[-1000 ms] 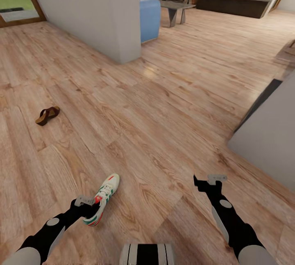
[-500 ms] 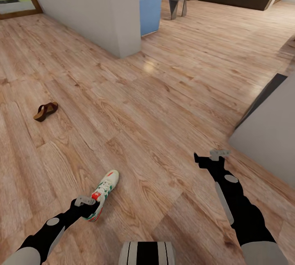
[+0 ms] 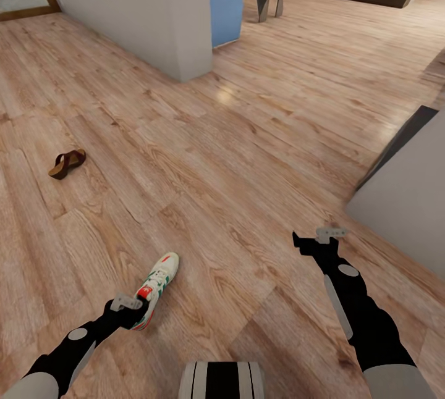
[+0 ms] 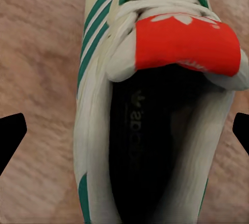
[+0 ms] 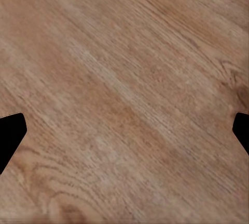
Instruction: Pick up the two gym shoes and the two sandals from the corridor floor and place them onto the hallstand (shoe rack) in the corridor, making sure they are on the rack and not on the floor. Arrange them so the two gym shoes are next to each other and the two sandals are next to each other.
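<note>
Head view: one gym shoe lies on the corridor floor, its heel under the left gripper; a brown sandal lies well apart, on the open floor to the left. A pale-grey panel stands beside the right gripper. Left wrist view: both fingers spread wide, straddling the shoe's dark opening and red-orange tongue patch without touching. Right wrist view: fingers wide apart over bare planks.
</note>
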Robot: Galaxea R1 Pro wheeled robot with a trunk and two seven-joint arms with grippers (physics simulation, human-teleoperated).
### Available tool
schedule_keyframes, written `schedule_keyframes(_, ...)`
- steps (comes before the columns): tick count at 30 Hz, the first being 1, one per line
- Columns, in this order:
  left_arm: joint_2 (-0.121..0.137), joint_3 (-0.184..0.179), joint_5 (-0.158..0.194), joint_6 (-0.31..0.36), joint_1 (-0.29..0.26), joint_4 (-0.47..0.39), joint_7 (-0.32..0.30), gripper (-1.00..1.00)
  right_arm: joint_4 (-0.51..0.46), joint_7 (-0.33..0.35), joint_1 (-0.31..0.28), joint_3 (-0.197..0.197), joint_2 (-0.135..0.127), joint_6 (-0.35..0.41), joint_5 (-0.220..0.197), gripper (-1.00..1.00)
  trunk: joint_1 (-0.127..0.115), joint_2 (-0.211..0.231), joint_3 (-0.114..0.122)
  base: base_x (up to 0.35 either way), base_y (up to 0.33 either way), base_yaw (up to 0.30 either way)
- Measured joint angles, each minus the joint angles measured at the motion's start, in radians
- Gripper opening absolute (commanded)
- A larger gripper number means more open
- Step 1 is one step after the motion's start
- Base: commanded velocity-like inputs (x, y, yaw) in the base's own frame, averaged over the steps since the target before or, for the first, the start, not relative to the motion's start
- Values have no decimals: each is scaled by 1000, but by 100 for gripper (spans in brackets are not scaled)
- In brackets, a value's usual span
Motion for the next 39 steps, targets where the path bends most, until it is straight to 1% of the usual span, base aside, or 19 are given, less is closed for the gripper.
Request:
schedule_keyframes(9, 1, 0, -10, -1, 0, 1, 0, 100, 1, 0, 0, 0, 0, 0, 0, 100, 0, 0, -5, 0, 0, 0)
schedule_keyframes(19, 0, 0, -11, -1, 0, 1, 0, 100, 2, 0, 1, 0, 0, -1, 0, 100, 5, -2, -44, 0, 0, 0)
schedule_keyframes(31, 1, 0, -11, -1, 1, 1, 0, 100, 3, 0, 1, 0, 0, -1, 0, 100, 4, -2, -49, 0, 0, 0)
schedule_keyframes(38, 1, 0, -11, -1, 1, 2, 0, 100, 3, 0, 2, 0, 0, -1, 0, 100, 8, -4, -79, 0, 0, 0)
schedule_keyframes(39, 1, 0, -11, -1, 1, 1, 0, 100, 3, 0, 2, 0, 0, -1, 0, 100, 8, -4, -80, 0, 0, 0)
